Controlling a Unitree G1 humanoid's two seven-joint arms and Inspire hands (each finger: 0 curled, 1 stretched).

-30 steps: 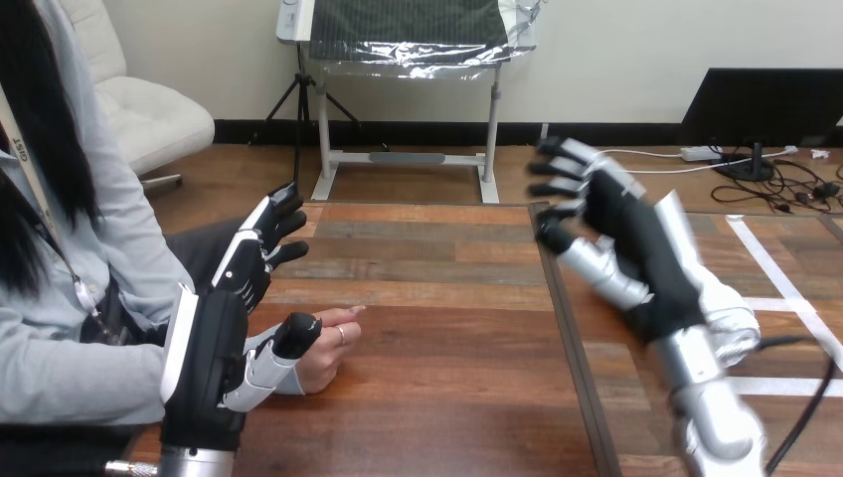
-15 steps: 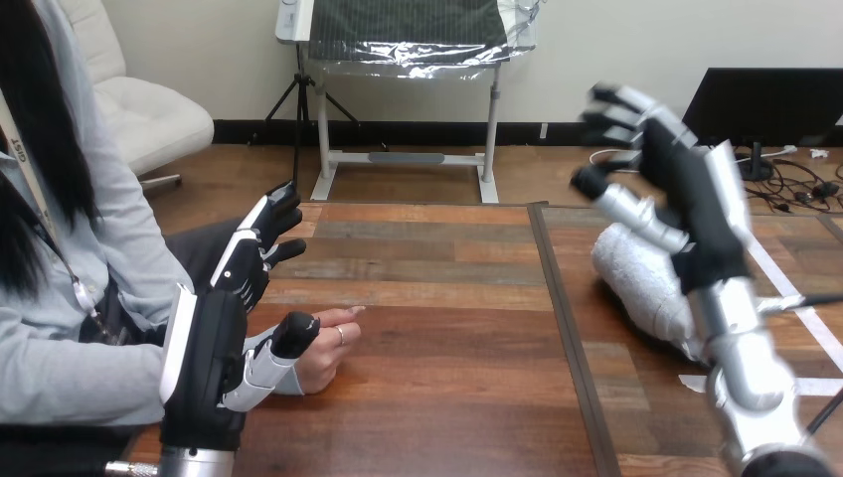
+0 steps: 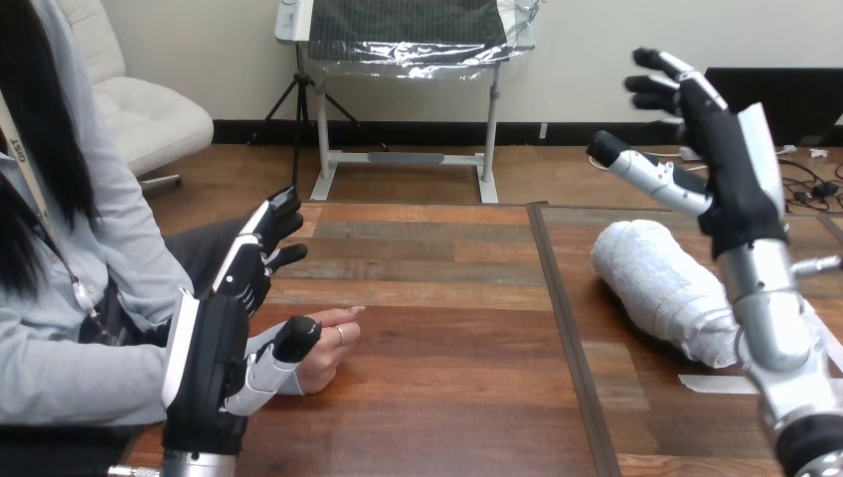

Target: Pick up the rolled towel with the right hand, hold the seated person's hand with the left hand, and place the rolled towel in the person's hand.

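The rolled white towel (image 3: 658, 286) lies on its side on the right part of the table. My right hand (image 3: 729, 159) is raised above and behind it, open with fingers spread, not touching it. At the left, my left hand (image 3: 212, 343) stands over the person's wrist, open, with straight fingers (image 3: 266, 238) pointing away from me. Its thumb (image 3: 290, 342) is in the air above the person's hand (image 3: 326, 350), which lies loosely curled on the table (image 3: 437, 328).
A dark seam (image 3: 565, 328) divides the tabletop left of the towel. A strip of white tape (image 3: 711, 383) lies on the wood near the towel's near end. The person sits at the left edge, their grey sleeve (image 3: 80, 383) beside my left arm.
My right hand has risen and swung to the right, uncovering the towel beneath it. My left hand and the person's hand have stayed in place.
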